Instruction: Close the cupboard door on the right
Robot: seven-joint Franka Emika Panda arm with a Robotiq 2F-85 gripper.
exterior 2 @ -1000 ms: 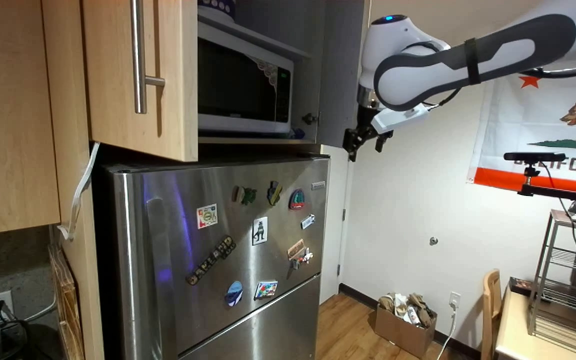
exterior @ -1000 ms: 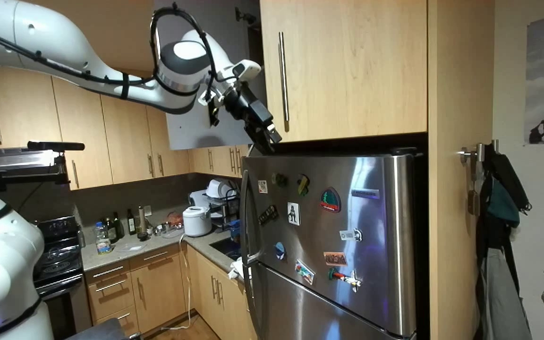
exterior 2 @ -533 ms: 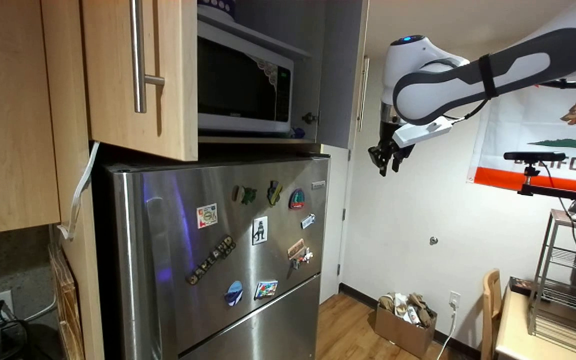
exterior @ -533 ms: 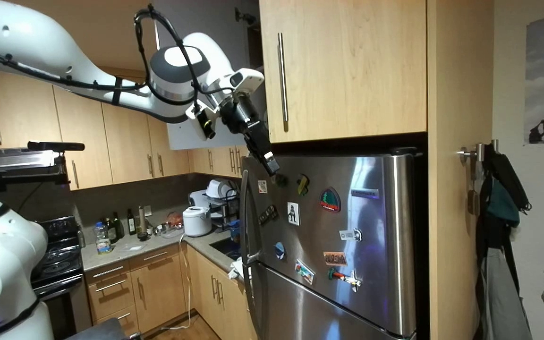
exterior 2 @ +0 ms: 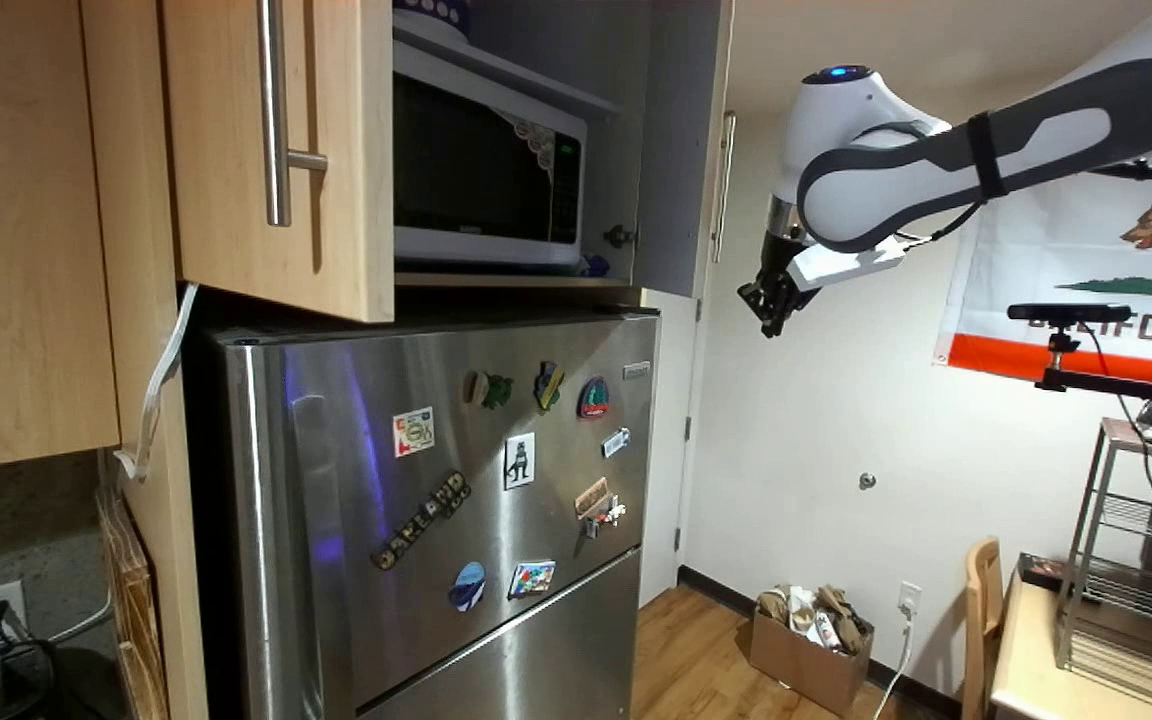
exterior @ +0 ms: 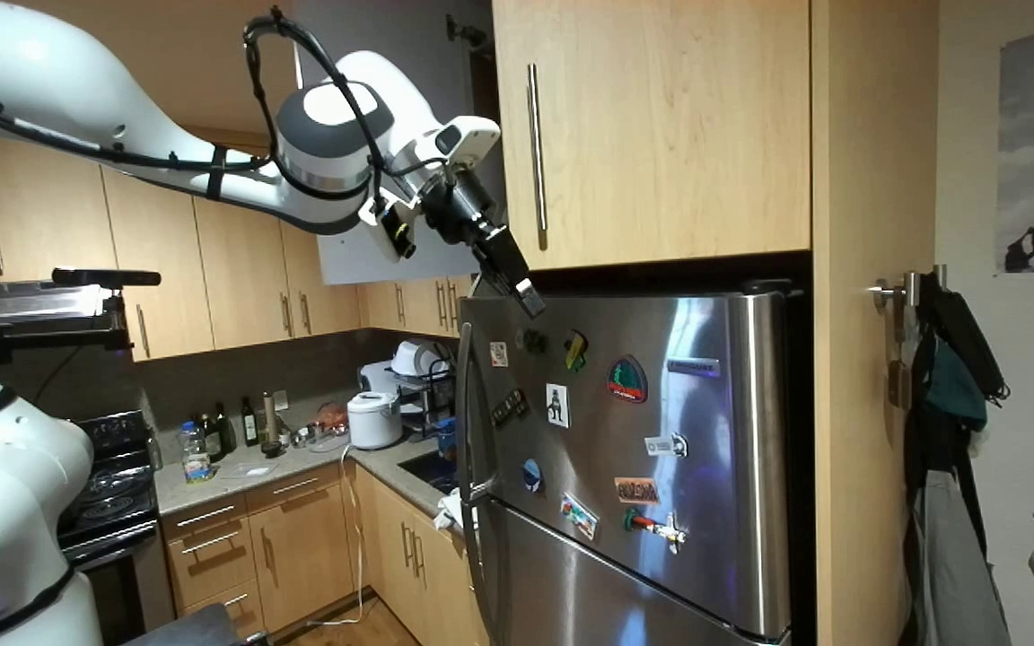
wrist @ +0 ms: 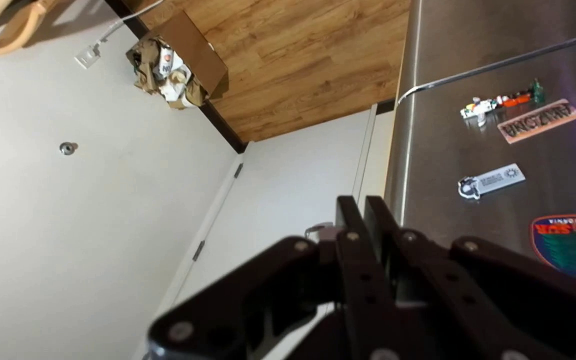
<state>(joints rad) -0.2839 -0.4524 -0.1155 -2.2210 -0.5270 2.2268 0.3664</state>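
The right cupboard door stands open above the fridge. Its wooden outer face and long metal handle show in an exterior view, and its grey inner face in an exterior view from across the kitchen. My gripper hangs in the air beyond the door's outer side, apart from it and near the height of its lower edge. In the wrist view the fingers of the gripper lie almost together, a thin slit between them and nothing in it. The door is out of the wrist view.
The left cupboard door also stands open, with a microwave inside the cupboard. Below is a steel fridge covered in magnets. A camera on a bar and a shelf rack stand farther off.
The gripper's fingers have come together from wide open. The arm has drawn away from the right door toward its outer side and slightly down, uncovering its handle. The doors look unmoved.
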